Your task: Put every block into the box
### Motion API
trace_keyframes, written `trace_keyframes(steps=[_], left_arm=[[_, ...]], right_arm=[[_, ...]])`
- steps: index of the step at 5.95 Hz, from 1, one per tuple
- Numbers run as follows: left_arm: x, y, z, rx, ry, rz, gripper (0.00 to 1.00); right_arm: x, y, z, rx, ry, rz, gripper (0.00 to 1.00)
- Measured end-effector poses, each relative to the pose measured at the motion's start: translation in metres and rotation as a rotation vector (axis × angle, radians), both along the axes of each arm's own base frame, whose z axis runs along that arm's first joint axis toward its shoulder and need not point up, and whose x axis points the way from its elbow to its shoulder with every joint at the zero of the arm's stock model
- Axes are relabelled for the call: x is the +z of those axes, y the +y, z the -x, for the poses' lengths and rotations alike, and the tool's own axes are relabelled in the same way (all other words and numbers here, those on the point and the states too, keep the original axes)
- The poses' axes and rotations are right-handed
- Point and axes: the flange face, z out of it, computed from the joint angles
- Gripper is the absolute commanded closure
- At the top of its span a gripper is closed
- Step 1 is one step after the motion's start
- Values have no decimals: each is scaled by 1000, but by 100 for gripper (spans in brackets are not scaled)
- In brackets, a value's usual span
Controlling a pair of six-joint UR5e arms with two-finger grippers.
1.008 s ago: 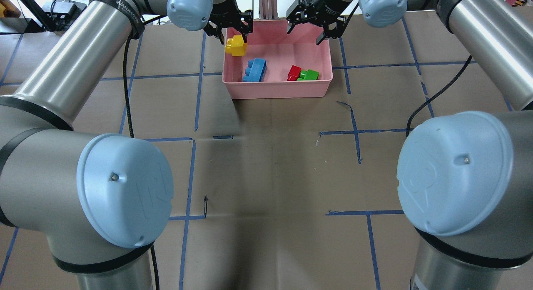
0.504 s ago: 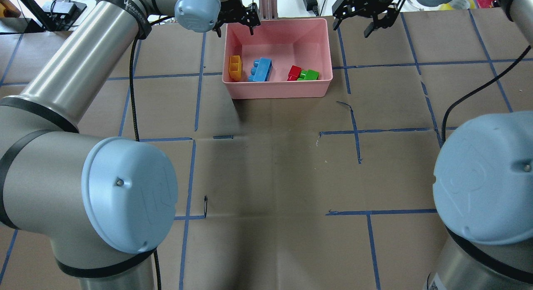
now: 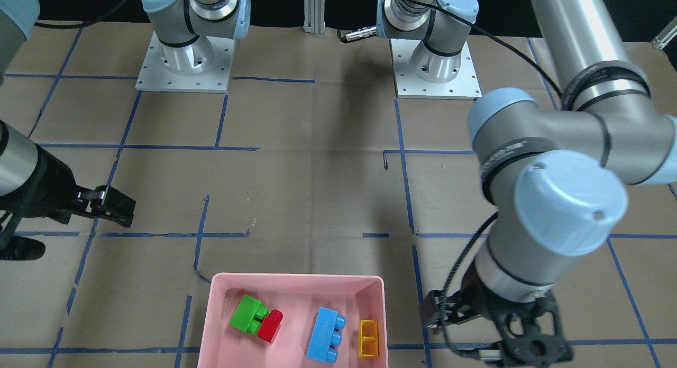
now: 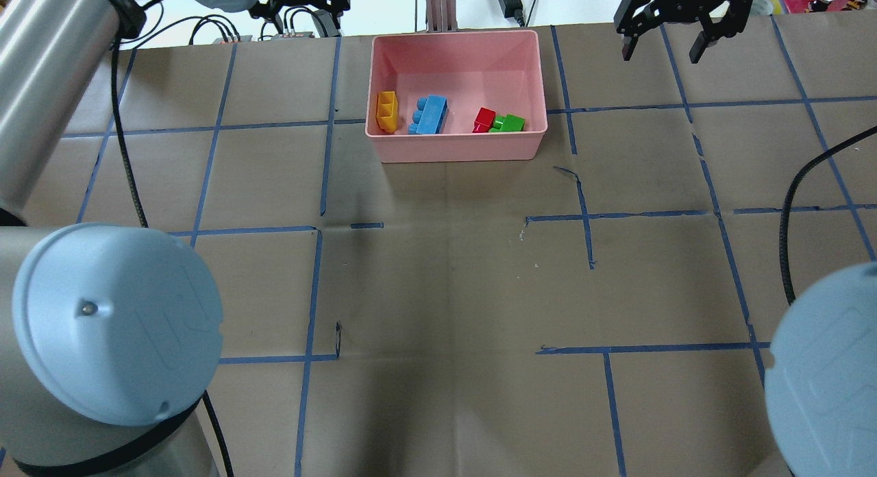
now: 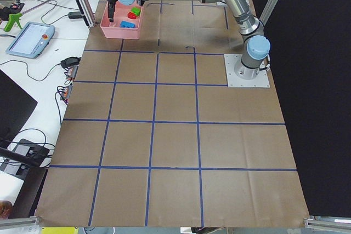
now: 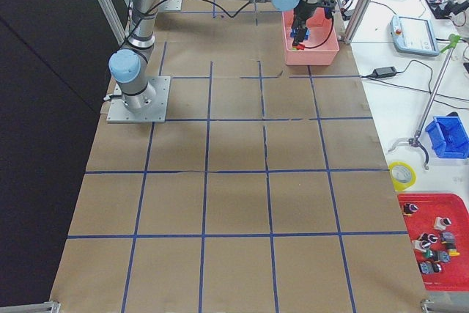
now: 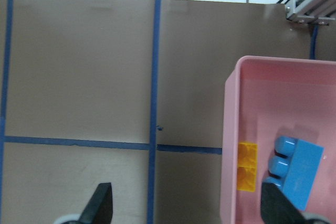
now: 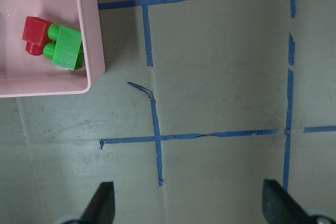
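Ok, all four sit in the box, along its near wall: yellow block at left, blue block just beside it, red block and green block touching at right. Farther back, left gripper spread wide, empty, left of box. Right gripper spread wide, empty, well right of box.

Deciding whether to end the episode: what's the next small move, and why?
Probably just retract both arms and stop. The yellow block, blue block, red block and green block all lie inside the box; the left gripper and right gripper are open, empty, off to its sides.
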Motion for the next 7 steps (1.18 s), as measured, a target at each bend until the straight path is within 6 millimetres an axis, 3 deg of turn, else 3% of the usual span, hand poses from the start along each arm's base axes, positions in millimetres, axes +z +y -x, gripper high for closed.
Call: trace_keyframes(steps=[1, 2, 5, 6, 7], left_arm=[[20, 19, -35, 4, -8, -59, 1], [40, 52, -46, 12, -8, -110, 1], [74, 195, -35, 5, 7, -179, 1], [77, 220, -30, -21, 29, -177, 1], [78, 232, -21, -52, 50, -175, 1]], right_arm=[[18, 22, -12, 15, 7, 9, 0], [22, 44, -32, 44, 7, 5, 0], [12, 101, -86, 124, 6, -22, 0], [1, 115, -98, 129, 8, -17, 0], [-12, 129, -103, 130, 8, -2, 0]])
